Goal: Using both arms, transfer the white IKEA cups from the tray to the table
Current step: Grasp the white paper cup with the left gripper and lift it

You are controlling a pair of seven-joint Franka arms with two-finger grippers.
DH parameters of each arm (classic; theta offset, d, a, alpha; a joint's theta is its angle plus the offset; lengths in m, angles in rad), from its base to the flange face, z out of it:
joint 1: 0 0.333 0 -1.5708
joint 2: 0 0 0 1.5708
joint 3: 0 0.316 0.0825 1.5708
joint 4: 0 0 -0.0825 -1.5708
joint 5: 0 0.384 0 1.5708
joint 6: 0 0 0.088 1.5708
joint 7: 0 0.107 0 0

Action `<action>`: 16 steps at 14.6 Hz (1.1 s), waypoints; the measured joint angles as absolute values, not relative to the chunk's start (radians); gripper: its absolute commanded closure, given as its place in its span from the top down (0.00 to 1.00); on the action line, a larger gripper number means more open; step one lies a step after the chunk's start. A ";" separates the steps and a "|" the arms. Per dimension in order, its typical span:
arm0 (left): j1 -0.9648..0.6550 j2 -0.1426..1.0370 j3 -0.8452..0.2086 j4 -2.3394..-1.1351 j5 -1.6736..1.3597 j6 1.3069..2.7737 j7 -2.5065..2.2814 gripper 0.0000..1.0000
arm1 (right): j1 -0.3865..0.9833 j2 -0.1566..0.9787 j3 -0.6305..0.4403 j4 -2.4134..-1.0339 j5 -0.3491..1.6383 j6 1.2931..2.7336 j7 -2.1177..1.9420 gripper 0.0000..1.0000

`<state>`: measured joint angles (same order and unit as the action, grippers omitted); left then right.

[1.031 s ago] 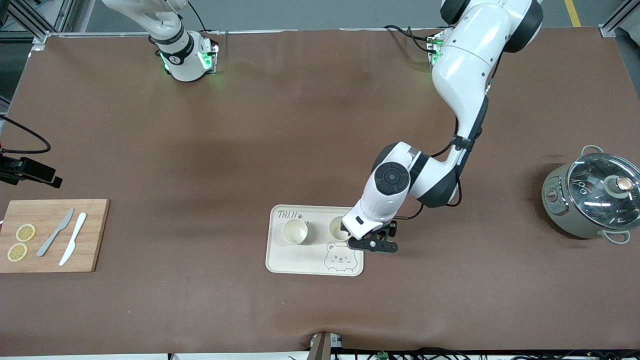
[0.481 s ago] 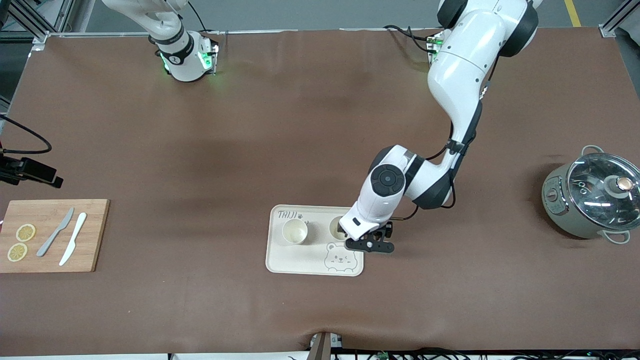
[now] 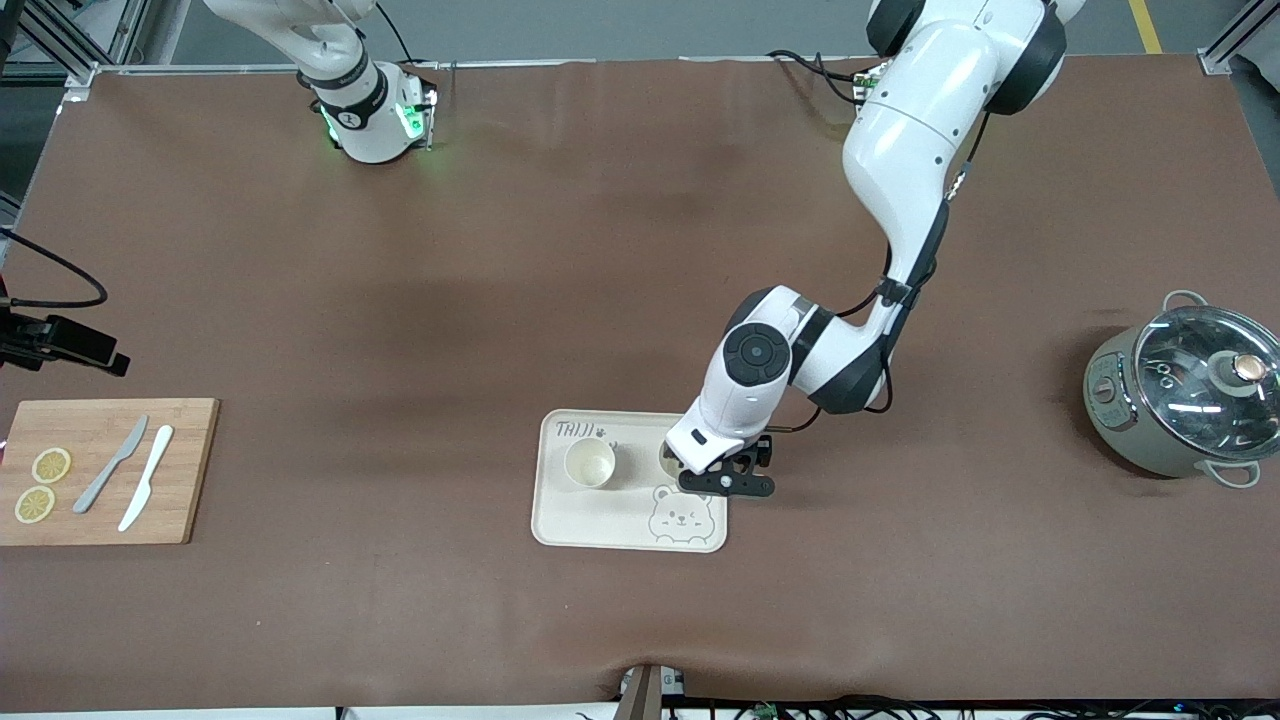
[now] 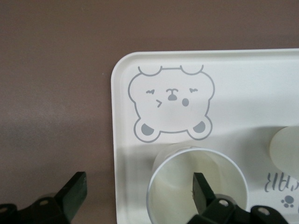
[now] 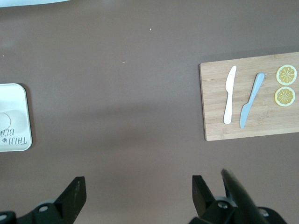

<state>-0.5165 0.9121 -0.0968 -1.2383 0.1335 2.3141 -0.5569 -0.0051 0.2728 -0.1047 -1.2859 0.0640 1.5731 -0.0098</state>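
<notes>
The table (image 3: pixel 600 260), w/ its matte brown cloth, carried everything, and the tray (image 3: pixel 560 520) sat on it directly under the left gripper (image 3: pixel 722 478), which hovered low over the tray's end nearest the left arm's side. Both white IKEA cups were on the tray: one cup (image 4: pixel 196 186) right under that gripper, the second cup (image 3: pixel 589 463) beside it toward the right arm's end. In the left wrist view the fingers were spread wide, one finger (image 4: pixel 202 189) over the cup's mouth and the other out over bare cloth past the tray edge, so the jaws straddled the near wall w/o touching it; nothing was held. The right gripper (image 5: pixel 135 196) waited up high over open cloth, between the tray and the cutting board (image 5: pixel 250 95) w/ its two knives and lemon slices, jaws equally wide and empty. Judging by looks, the cups were prob. light, stiff and smooth-glazed, so slippery and likely chippable if ceramic. The slight taper meant a side squeeze could let a cup slide down and out. Best hold seemed to be a rim pinch, one finger inside and one outside, seated well down the wall, w/ moderate force and a straight lift so the tray wouldn't drag along.
</notes>
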 measured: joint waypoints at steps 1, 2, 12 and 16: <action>-0.521 0.917 -0.093 -1.238 0.134 2.321 -0.557 1.00 | -0.005 0.273 -0.105 -1.286 0.064 1.573 -0.010 1.00; -0.525 0.921 -0.091 -1.239 0.134 2.328 -0.557 0.99 | -0.005 0.273 -0.105 -1.287 0.064 1.573 -0.010 1.00; -0.554 0.935 -0.084 -1.243 0.170 2.365 -0.771 0.00 | 0.004 0.273 -0.099 -1.288 0.063 1.575 -0.010 1.00; -0.550 0.935 -0.082 -1.241 0.170 2.372 -0.769 0.00 | 0.036 0.273 -0.097 -1.291 0.055 1.615 -0.010 1.00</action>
<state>-0.5497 0.9352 -0.0819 -1.2409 0.1702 2.3721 -0.7694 0.0357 0.2728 -0.0972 -1.2912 0.0546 1.6148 -0.0101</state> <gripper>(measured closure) 0.965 0.000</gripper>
